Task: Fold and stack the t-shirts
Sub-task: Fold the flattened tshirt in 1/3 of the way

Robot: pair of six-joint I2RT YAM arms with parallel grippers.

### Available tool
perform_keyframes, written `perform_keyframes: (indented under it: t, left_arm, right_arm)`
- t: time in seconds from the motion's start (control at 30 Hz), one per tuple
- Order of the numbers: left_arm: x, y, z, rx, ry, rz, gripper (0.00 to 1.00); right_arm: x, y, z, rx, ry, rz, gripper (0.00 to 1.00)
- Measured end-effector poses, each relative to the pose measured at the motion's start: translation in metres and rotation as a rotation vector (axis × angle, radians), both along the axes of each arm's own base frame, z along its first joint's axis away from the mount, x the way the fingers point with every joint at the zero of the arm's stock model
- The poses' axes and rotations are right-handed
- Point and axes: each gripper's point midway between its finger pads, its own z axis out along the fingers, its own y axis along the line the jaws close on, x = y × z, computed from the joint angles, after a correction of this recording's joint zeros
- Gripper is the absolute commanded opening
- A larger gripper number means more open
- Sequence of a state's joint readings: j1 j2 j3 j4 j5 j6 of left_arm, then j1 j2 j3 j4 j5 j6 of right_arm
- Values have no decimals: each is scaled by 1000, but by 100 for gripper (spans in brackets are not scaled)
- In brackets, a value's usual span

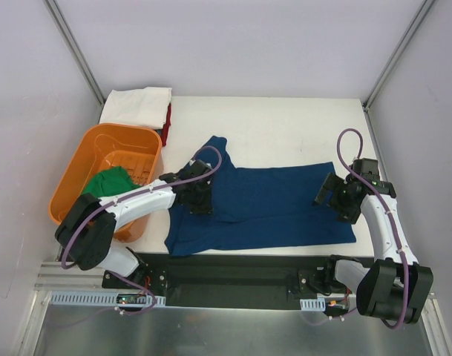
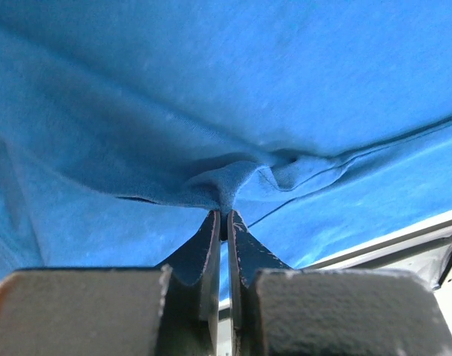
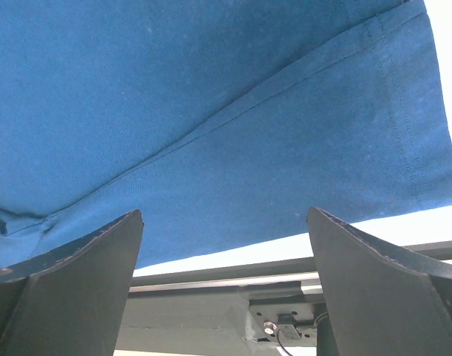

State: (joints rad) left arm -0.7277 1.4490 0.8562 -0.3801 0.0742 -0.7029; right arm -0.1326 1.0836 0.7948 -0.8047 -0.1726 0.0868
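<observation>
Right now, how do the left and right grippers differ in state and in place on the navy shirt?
The left gripper is shut, pinching a bunched fold of the navy t-shirt. The right gripper is wide open and holds nothing. The left gripper is over the shirt's left part, while the right gripper is at its right edge, by the stitched hem. Both sit low over the same shirt.

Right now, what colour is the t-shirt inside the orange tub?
Green t-shirt, seen best from the top external view.
</observation>
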Motion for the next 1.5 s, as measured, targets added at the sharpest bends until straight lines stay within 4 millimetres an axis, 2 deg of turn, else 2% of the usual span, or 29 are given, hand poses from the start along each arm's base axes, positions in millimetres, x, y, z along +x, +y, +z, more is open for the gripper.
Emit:
perform_keyframes:
  t: [0.2,0.53,0.8,1.07,1.13,1.17,1.2,1.3,1.33,1.4,1.47,1.5]
  left_arm:
    - [13,-11,6,-2,-24,-35,0]
    - [27,-26,3,9,-30,-125,0]
    - [44,-43,13,-1,-79,-228,0]
    - [61,-57,13,12,-105,-329,0]
    - [66,-62,12,13,-110,-351,4]
    - [68,-65,12,9,-110,-362,7]
    - [69,-68,11,5,-109,-375,28]
    - [72,-73,8,1,-104,-408,47]
    - [73,-75,8,1,-100,-415,59]
    - [75,-76,7,6,-99,-429,71]
    - [75,-76,8,9,-102,-436,95]
    - [76,-76,10,11,-104,-439,99]
  right_arm:
    - [0,0,0,-1,-1,1,97]
    - [1,0,-2,0,5,1,97]
    - [1,0,-3,0,13,1,97]
    - [1,-1,-4,-1,18,-1,97]
    - [1,-1,-4,-2,18,-1,97]
    - [1,-1,-4,-2,20,-1,97]
    - [1,-1,-4,-2,20,-1,97]
    - [1,-2,-5,-4,21,-2,97]
    - [0,-2,-5,-7,24,-4,97]
    - [0,-3,-6,-11,30,-6,97]
    - [0,-4,-7,-14,36,-7,97]
    - [0,-4,-8,-15,39,-8,97]
